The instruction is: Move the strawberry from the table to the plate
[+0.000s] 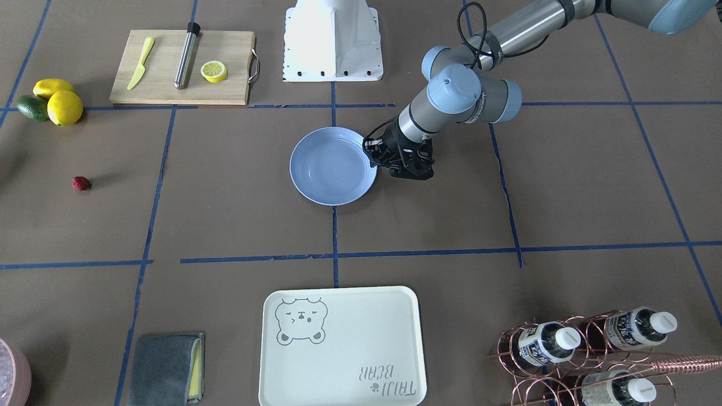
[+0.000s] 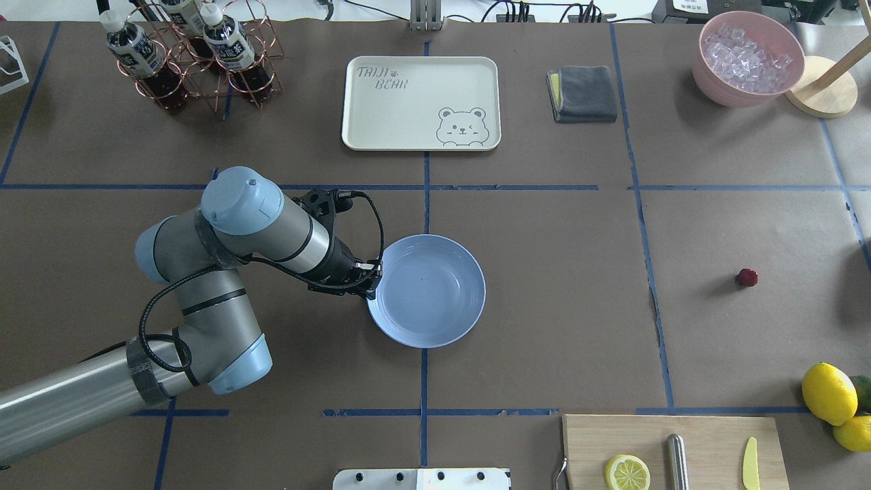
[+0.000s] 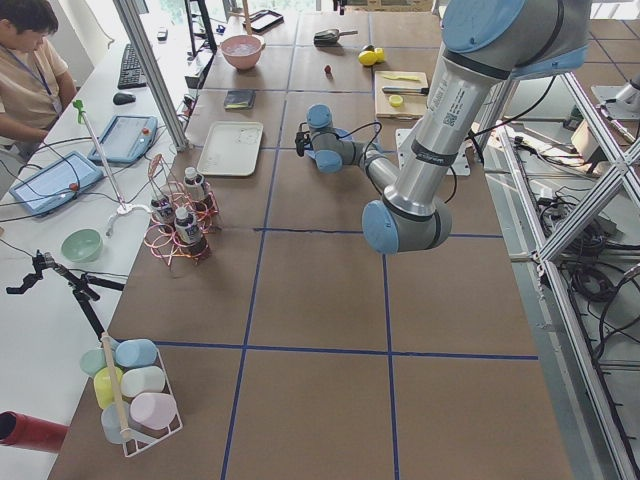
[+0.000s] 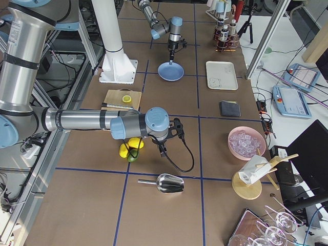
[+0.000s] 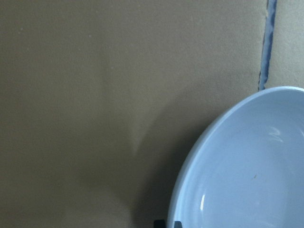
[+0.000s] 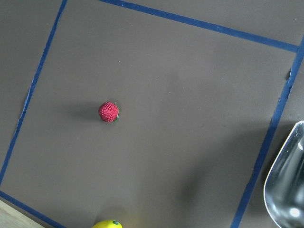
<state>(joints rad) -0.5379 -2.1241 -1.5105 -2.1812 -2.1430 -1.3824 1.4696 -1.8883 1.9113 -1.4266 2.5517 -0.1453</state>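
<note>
The strawberry (image 1: 81,183) (image 2: 746,277), small, dark red and bumpy, lies alone on the brown table (image 2: 571,306), far from the plate on the robot's right side. The right wrist view shows the strawberry (image 6: 109,112) left of centre, with no fingers in frame. My right gripper (image 4: 163,152) hangs above the table near the lemons, wide open. The light blue plate (image 1: 333,166) (image 2: 426,290) is empty at the table's middle. My left gripper (image 2: 368,280) (image 1: 375,162) sits at its rim, fingertips close together on either side of the plate's edge (image 5: 190,190).
Two lemons (image 2: 828,393) and a green fruit lie near the wooden cutting board (image 1: 180,67), which holds a lemon slice, a knife and a steel rod. A bear tray (image 1: 341,347), grey cloth (image 1: 163,369), bottle rack (image 1: 592,349), pink ice bowl (image 2: 748,58) and metal scoop (image 4: 169,183) stand around.
</note>
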